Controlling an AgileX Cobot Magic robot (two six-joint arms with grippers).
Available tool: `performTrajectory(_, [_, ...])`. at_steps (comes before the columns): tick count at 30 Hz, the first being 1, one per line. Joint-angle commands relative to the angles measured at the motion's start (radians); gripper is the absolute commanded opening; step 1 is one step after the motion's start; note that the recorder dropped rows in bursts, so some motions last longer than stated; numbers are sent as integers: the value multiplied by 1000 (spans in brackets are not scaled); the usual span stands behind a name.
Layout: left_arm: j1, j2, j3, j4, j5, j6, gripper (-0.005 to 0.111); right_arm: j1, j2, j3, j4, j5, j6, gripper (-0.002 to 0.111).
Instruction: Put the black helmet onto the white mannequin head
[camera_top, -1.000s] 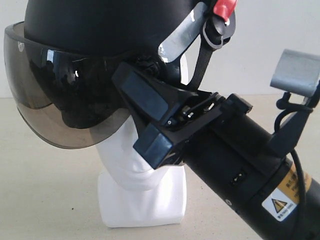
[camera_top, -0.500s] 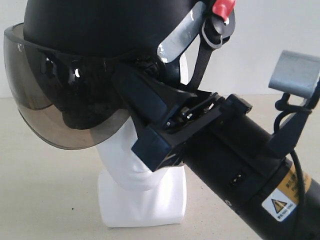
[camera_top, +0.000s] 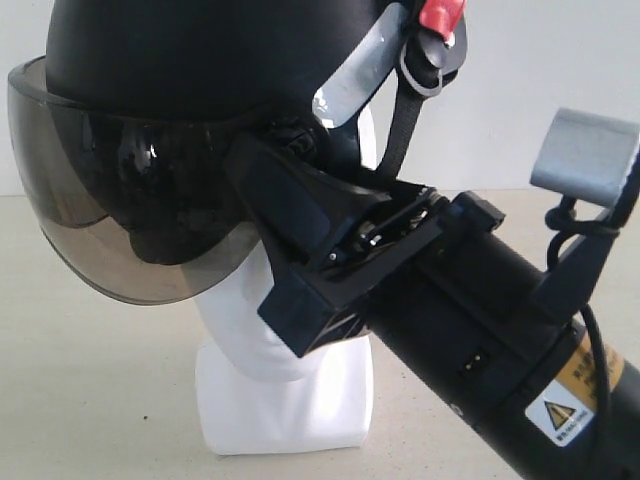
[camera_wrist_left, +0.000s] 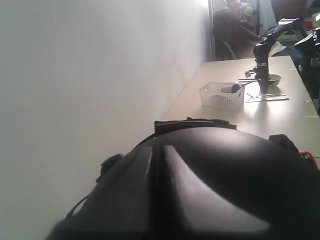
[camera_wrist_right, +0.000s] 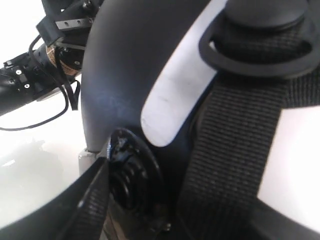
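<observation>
The black helmet (camera_top: 200, 50) sits over the top of the white mannequin head (camera_top: 250, 330), its smoky visor (camera_top: 110, 190) covering the face. My right gripper (camera_top: 265, 235) is at the helmet's side. Its jaws stand half open, one finger (camera_wrist_right: 90, 200) beside the visor pivot knob (camera_wrist_right: 130, 175), with the black strap (camera_wrist_right: 230, 150) between them; I take it as holding the helmet. In the left wrist view the helmet's shell (camera_wrist_left: 225, 190) fills the lower part behind the left gripper's shut fingers. The left arm (camera_wrist_right: 55, 30) shows beyond the helmet's far side.
The mannequin's block base (camera_top: 290, 410) stands on a beige table (camera_top: 80, 400) before a white wall. Further along the table are a white basket (camera_wrist_left: 222, 95) and a black stand (camera_wrist_left: 262, 55). The right arm's thick body (camera_top: 500, 350) fills the lower right.
The helmet has tipped and settled slightly lower over the head, the visor's top edge dropping. My right gripper has shifted a little down and left with it.
</observation>
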Motion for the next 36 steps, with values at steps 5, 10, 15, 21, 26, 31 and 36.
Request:
performTrajectory(5, [-4, 38, 1, 47, -44, -1, 5, -22, -8, 18, 226, 0, -80, 0])
performTrajectory(10, [-29, 38, 1, 50, -52, -1, 5, -22, -8, 18, 230, 0, -83, 0])
performTrajectory(15, [-50, 38, 1, 50, -50, -1, 5, -22, -8, 18, 230, 0, -83, 0])
performTrajectory(21, [-52, 66, 1, 50, -61, -10, 5, -22, -8, 18, 230, 0, -99, 0])
performTrajectory(26, [-75, 95, 1, 50, -61, -8, 5, -22, -8, 18, 230, 0, -108, 0])
performTrajectory(31, [-84, 120, 1, 50, -61, -8, 5, -22, -8, 18, 230, 0, -108, 0])
performTrajectory(36, [-84, 120, 1, 50, -61, -4, 5, -22, -8, 18, 241, 0, -125, 0])
